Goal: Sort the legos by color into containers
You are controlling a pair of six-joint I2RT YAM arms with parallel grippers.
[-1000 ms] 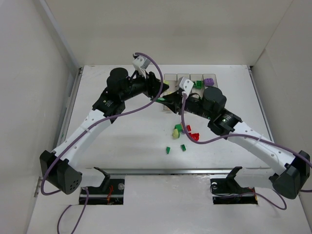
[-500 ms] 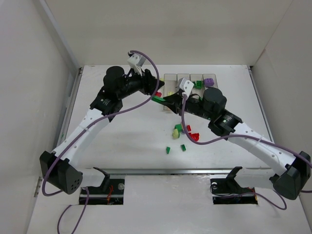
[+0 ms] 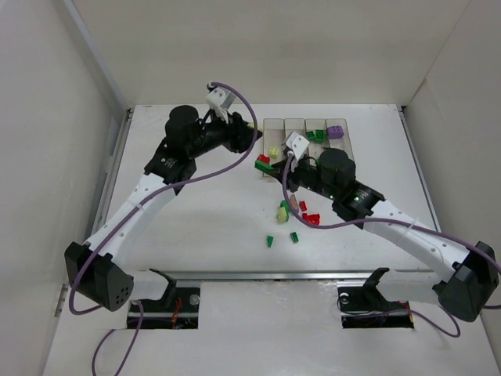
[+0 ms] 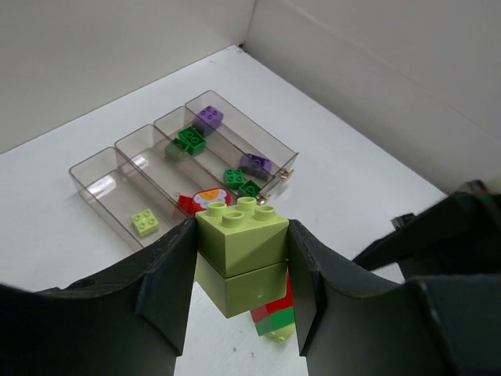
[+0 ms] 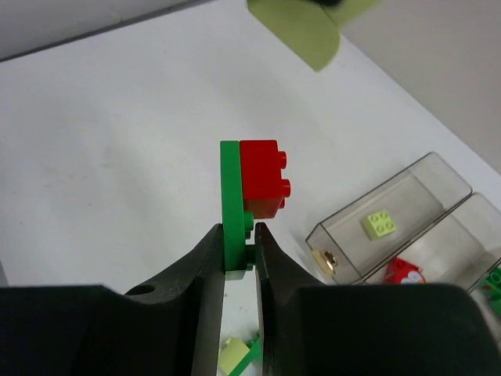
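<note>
My left gripper (image 4: 241,258) is shut on a pale yellow-green stack of two bricks (image 4: 239,247), held above the table short of the containers (image 4: 92,168). These four joined clear bins hold a yellow-green brick (image 4: 144,222), a red piece (image 4: 200,201), green bricks (image 4: 190,139) and purple bricks (image 4: 209,116). My right gripper (image 5: 239,251) is shut on a thin green plate (image 5: 230,196) with a red brick (image 5: 261,176) stuck to its side. From above, the left gripper (image 3: 255,138) and the right gripper (image 3: 266,163) are close together at the bins' (image 3: 291,124) left end.
Loose bricks lie on the table in front of the right arm: a yellow-green one (image 3: 282,213), red ones (image 3: 311,218) and small green ones (image 3: 269,240). White walls enclose the table on three sides.
The two grippers met a second ago and have drawn apart. The left one pulled back to the left, and the right one moved down with the green plate and red brick.
</note>
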